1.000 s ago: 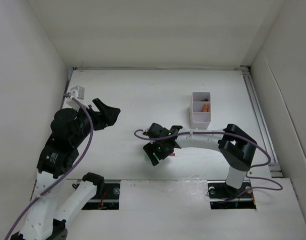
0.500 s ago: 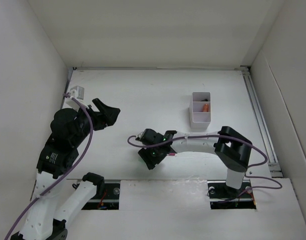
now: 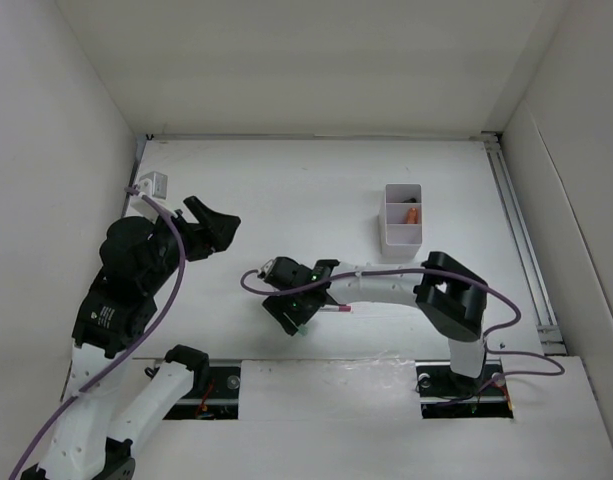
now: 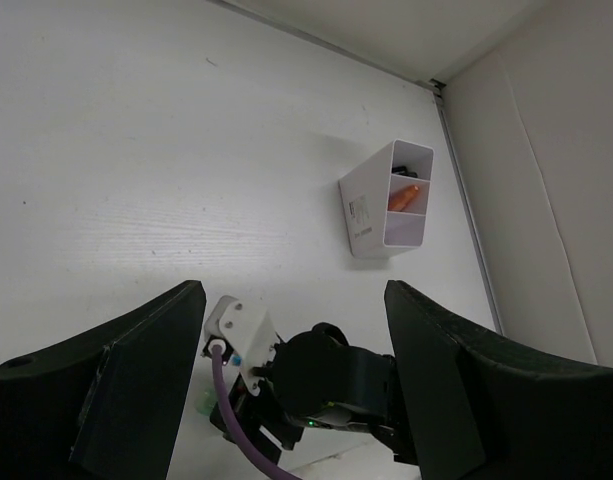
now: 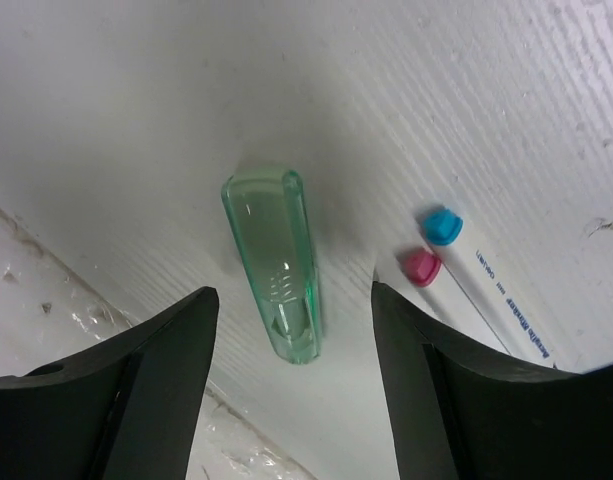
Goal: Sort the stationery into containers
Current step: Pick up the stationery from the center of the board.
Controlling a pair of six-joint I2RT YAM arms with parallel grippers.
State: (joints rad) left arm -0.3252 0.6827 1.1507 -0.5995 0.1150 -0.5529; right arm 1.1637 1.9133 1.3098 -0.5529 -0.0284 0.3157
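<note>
Reaching left from its base at the lower right of the overhead view, the right arm (image 3: 386, 285) bends low over the table (image 3: 316, 190). The right gripper (image 5: 291, 300) hangs with jaws spread wide and holds nothing; a green marker (image 5: 276, 265) lies between them. A blue-capped pen (image 5: 443, 226) and a pink cap (image 5: 420, 266) lie just right of it, and the table's near edge runs close at lower left. The left gripper (image 4: 291, 290), raised at the left, gapes wide and holds nothing. The white box (image 3: 402, 238), with an orange marker (image 3: 412, 213) in its middle compartment, stands well apart at upper right, across open tabletop.

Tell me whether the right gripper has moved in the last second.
Yes: the right gripper has shifted left, farther from the white box.
</note>
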